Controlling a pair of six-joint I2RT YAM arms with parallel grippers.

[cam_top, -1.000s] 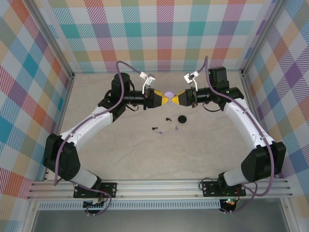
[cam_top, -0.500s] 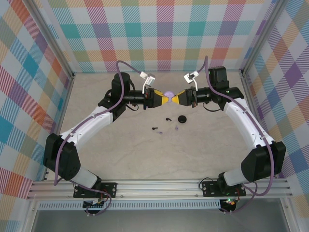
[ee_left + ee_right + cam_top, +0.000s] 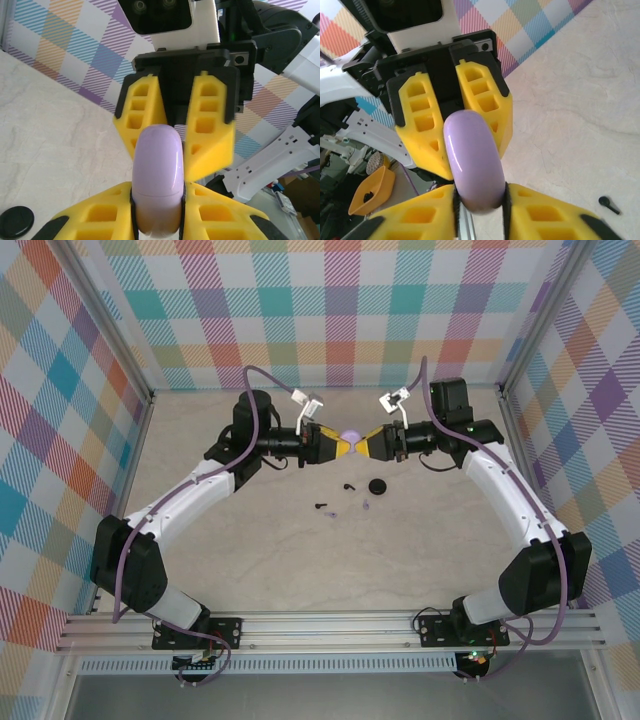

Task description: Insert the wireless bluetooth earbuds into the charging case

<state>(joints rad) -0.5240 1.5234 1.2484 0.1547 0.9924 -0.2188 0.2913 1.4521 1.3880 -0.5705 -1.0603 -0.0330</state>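
Note:
A pale lavender charging case [image 3: 351,434], closed, hangs above the far middle of the table, pinched from both sides. My left gripper [image 3: 339,447] is shut on its left end and my right gripper [image 3: 364,446] on its right end. In the left wrist view the case [image 3: 159,172] sits between my left gripper's [image 3: 159,202] yellow fingers. The right wrist view shows the case [image 3: 472,157] clamped in my right gripper [image 3: 479,197]. On the table below lie two black earbuds [image 3: 347,484] [image 3: 321,506] and two lavender earbuds [image 3: 334,511] [image 3: 366,506].
A round black case [image 3: 377,487] lies on the table just right of the earbuds, and the same black case [image 3: 15,222] shows at the lower left of the left wrist view. One black earbud [image 3: 609,204] lies on the marbled tabletop [image 3: 300,560]. Checkered walls enclose the table.

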